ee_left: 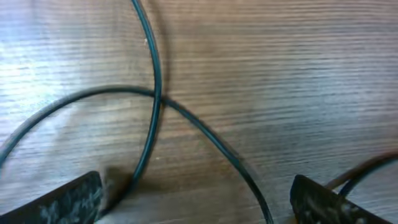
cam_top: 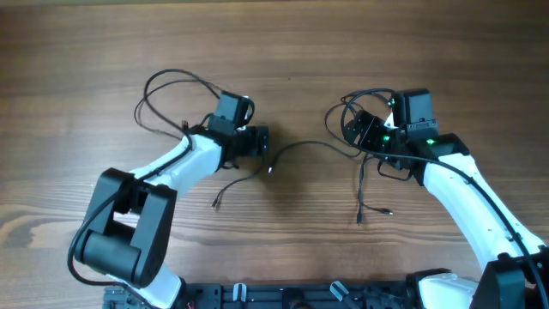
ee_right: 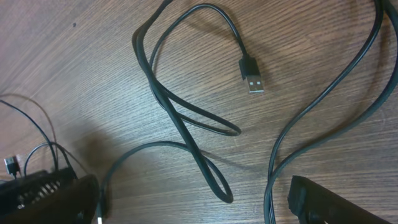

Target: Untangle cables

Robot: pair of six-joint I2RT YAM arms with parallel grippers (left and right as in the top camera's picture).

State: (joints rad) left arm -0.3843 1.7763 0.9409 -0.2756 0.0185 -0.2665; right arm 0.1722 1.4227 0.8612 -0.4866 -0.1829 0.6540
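Note:
Thin black cables lie loose on the wooden table. One strand [cam_top: 313,145] runs between the two arms. Another makes loops [cam_top: 163,86] behind the left arm, and a free end [cam_top: 216,203] lies in front of it. My left gripper [cam_top: 262,142] is open and low over the table; in the left wrist view its open fingers [ee_left: 196,202] straddle two crossing strands [ee_left: 158,97]. My right gripper [cam_top: 366,134] is open over a cluster of loops [cam_top: 343,112]. In the right wrist view its open fingers [ee_right: 193,202] frame a folded loop [ee_right: 205,168], with a USB plug [ee_right: 251,74] beyond.
Two plug ends [cam_top: 360,218] [cam_top: 388,210] lie on the table in front of the right arm. The table [cam_top: 283,51] is brown wood grain. A black rail [cam_top: 283,296] runs along the front edge between the arm bases.

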